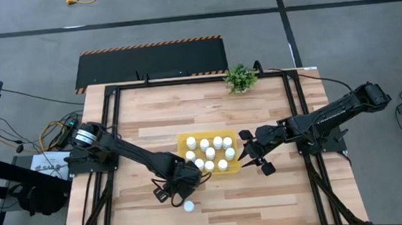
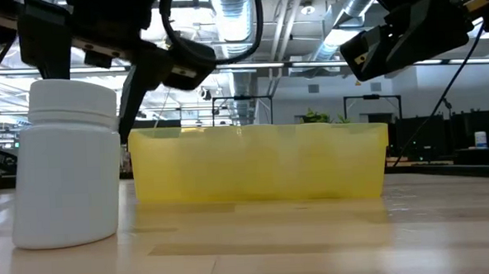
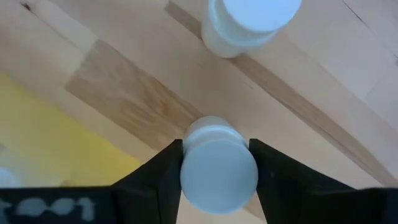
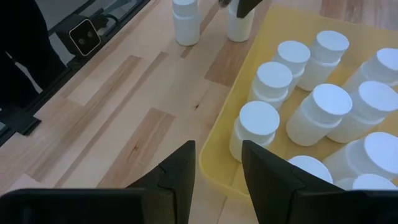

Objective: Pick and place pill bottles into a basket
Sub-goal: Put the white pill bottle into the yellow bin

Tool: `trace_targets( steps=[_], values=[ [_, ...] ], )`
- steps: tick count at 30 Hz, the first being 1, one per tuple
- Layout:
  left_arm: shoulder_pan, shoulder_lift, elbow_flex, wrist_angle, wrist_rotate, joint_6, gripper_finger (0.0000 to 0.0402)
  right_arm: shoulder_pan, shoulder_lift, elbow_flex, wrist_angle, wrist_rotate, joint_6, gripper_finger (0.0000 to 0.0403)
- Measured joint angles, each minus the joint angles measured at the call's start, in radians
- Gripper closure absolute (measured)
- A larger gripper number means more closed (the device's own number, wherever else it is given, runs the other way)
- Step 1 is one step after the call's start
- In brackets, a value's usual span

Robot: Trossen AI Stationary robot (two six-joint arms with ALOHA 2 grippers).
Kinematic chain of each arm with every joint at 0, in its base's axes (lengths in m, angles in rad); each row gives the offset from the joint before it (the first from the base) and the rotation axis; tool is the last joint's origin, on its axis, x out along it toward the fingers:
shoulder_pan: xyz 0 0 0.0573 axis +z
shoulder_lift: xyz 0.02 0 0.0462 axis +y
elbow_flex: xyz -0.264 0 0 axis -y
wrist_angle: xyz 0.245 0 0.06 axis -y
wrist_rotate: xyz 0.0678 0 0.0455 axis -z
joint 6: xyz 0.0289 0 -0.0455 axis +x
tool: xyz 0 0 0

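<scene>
1. The left tool (image 3: 217, 171) is closed around a pill bottle (image 3: 217, 168), one finger on each side of its round cap, just off the near left corner of the yellow basket (image 1: 182, 144).
2. A second loose bottle (image 1: 189, 206) stands upright on the counter (image 1: 265, 194) near its front edge, close beside the left tool.
3. The right tool (image 4: 217, 168) hovers over the basket's right end with fingers slightly apart, holding nothing.
4. About ten bottles (image 1: 210, 152) already stand in the basket.
5. These bottles look light, rigid and smooth; grip the straight side below the cap, since a cap-only grip may slip.
</scene>
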Motion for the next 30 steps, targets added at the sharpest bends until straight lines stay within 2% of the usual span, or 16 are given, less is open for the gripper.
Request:
trace_targets(
  steps=[7,18,30],
  values=[
    [0.0,-0.03,0.049,-0.088,-0.034,-0.008,0.0245,0.0,0.0,0.0,0.006,0.0,0.001,0.0278],
    [0.04,-0.03,0.252,-0.306,-0.154,0.067,0.0246,0.0,0.0,0.0,0.015,0.0,0.009,0.0278],
    [0.101,-0.031,0.33,-0.336,-0.21,0.111,0.0246,-0.001,0.0,0.0,0.039,0.0,0.009,0.0278]
  ],
)
